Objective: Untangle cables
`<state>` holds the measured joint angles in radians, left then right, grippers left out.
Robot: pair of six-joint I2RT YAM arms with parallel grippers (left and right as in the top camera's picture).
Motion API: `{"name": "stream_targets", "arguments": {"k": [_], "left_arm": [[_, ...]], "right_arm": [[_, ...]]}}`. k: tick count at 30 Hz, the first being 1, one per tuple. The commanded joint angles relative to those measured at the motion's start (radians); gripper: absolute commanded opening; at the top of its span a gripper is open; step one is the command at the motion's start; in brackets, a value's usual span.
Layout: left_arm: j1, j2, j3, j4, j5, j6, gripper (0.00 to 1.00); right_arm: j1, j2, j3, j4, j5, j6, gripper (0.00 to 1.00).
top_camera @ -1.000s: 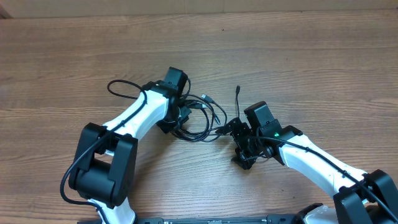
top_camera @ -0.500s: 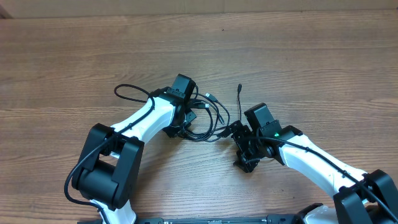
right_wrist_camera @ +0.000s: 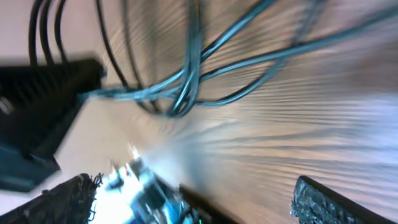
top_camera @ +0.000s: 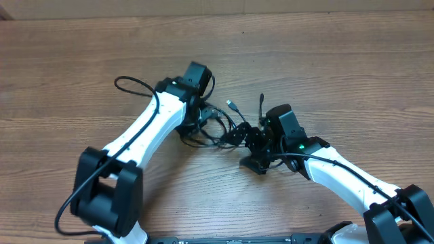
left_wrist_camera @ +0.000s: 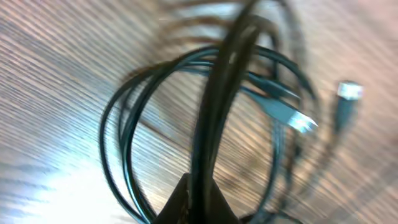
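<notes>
The left gripper (left_wrist_camera: 198,196) clamps its jaws on a strand of the cables (top_camera: 220,125) tangled at the middle of the bench (top_camera: 339,61), probably anchoring them so the right gripper (top_camera: 252,150), jaws wide open just right, can take another strand.

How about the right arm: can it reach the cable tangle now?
Probably yes: the right pincer stands open beside the cables, strands just ahead of its fingers, nothing between. The left pincer grips the far side.

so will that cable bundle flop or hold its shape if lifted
Probably floppy and light: the cables lie in thin loose loops, so they should sag. Overlapping loops may drag along with strands the left gripper pinches.
</notes>
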<state>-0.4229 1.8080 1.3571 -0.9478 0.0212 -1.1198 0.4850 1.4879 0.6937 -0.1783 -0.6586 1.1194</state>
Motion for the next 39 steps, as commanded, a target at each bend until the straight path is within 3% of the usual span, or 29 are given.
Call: {"name": "stream_targets", "arguments": {"k": [1, 5, 13, 22, 28, 39], "left_arm": [[0.012, -0.060, 0.070, -0.019, 0.066, 0.004, 0.04], [0.014, -0.064, 0.112, -0.038, 0.092, 0.004, 0.04], [0.018, -0.064, 0.150, -0.097, 0.118, -0.007, 0.04], [0.018, -0.064, 0.150, -0.103, 0.264, -0.068, 0.04], [0.051, -0.066, 0.175, -0.097, 0.326, -0.105, 0.04], [0.232, -0.068, 0.418, -0.224, 0.555, 0.055, 0.04]], "right_arm": [[0.004, 0.001, 0.007, 0.041, -0.140, -0.133, 1.00], [0.004, 0.001, 0.007, 0.042, -0.119, -0.098, 1.00], [0.004, 0.001, 0.007, 0.040, 0.001, 0.203, 1.00], [0.054, 0.001, 0.007, 0.040, 0.172, 0.404, 1.00], [0.130, 0.001, 0.007, -0.007, 0.313, 0.404, 0.97], [0.144, 0.001, 0.007, -0.153, 0.480, 0.403, 0.96]]}}
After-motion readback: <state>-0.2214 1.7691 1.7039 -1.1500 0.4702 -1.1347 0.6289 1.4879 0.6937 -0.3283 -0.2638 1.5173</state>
